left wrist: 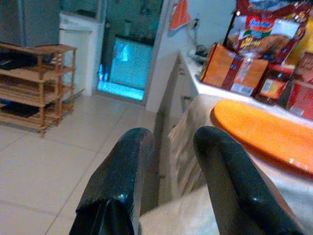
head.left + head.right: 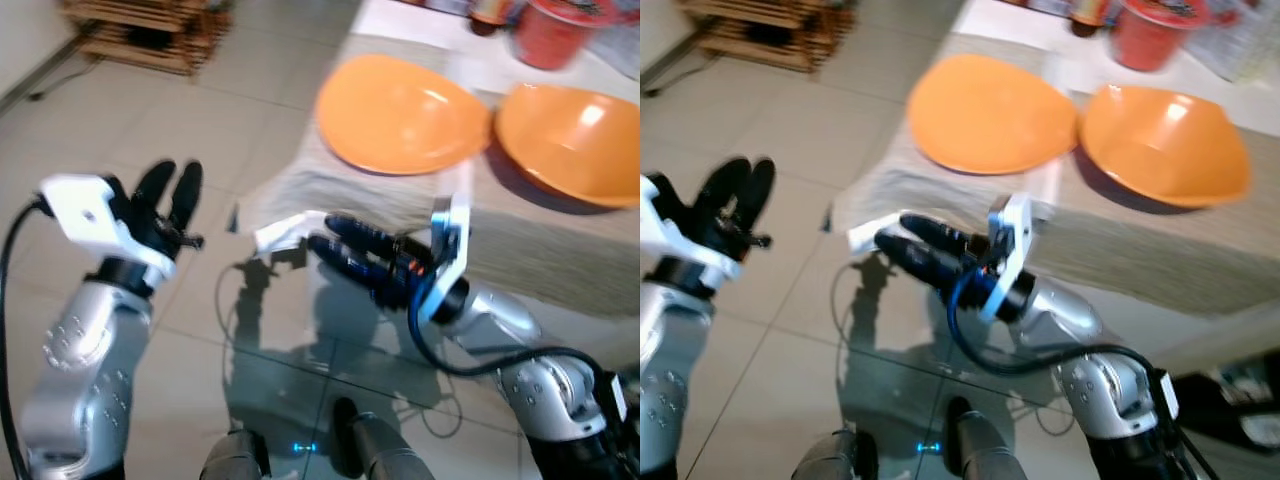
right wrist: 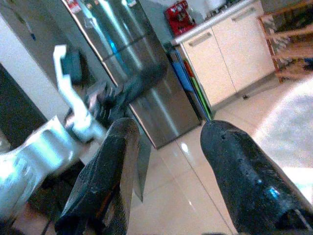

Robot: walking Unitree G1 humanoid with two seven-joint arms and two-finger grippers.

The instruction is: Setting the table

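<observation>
beige-clothed table point(image 2: 560, 250) with a glossy orange plate and an orange bowl, both grippers' jaws spread, empty

One orange plate, one orange bowl, one red cup point(image 2: 553, 30)

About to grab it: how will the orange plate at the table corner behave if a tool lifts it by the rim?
The orange plate looks like rigid, glossy plastic, so probably stiff, light and somewhat slippery. It is wide and shallow, so a one-sided rim grip may let it tilt. It rests on a tablecloth, which could drag along if the plate is pushed.
</observation>
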